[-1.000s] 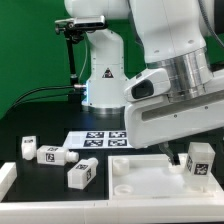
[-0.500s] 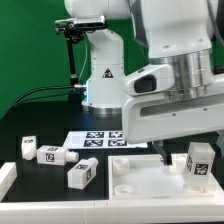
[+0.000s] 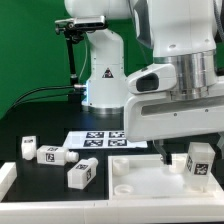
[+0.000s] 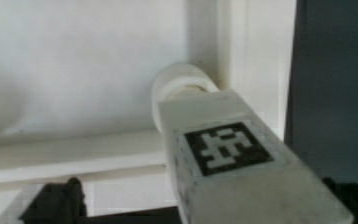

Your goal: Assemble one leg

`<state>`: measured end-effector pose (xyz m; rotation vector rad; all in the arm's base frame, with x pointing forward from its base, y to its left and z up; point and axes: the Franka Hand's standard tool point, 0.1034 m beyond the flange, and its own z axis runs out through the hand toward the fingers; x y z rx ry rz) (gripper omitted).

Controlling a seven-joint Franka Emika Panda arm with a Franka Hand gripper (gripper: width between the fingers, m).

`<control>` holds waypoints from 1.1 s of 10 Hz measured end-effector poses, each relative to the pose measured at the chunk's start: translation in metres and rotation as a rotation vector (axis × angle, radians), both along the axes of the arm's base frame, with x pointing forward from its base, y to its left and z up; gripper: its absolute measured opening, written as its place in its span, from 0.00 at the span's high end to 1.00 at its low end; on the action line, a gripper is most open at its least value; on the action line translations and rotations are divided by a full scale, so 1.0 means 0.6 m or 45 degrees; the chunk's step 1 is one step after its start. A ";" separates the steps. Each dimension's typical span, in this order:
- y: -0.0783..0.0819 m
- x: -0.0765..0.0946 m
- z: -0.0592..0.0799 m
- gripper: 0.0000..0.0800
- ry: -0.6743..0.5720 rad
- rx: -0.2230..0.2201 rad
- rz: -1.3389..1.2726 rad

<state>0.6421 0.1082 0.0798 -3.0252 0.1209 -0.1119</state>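
In the exterior view, the arm's big white wrist [image 3: 170, 105] fills the exterior view's right side; below it the leg [image 3: 198, 163] stands roughly upright on the flat white panel [image 3: 140, 182], near that panel's right end, a black-and-white tag on its near face. One dark tip of the fingers [image 3: 164, 150] hangs just to the left of the leg, with a clear gap between the two; the other tip cannot be made out here. Three more white blocks lie on the black desk [image 3: 45, 188] at the exterior view's left: one far block [image 3: 28, 147], one middle block [image 3: 50, 154] just beside it, and one near block [image 3: 82, 172] close to the panel's left edge. The marker board [image 3: 100, 138] lies flat farther back, between the blocks and the arm's white base [image 3: 103, 70]; a green wall [image 3: 30, 50] closes the scene behind.

In the wrist view, the leg [image 4: 229, 150] runs away from the camera, its tagged face turned up and its rounded far end resting on the white panel [image 4: 87, 80]; dark desk shows along one side. The fingers [image 4: 51, 200] stand wide, one tip on either side of the leg; on one side bare panel shows between tip and leg, so they straddle it without pinching; on the other side contact cannot be told.
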 end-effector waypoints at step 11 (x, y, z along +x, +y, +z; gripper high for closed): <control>0.027 -0.020 -0.006 0.64 0.123 0.199 -1.450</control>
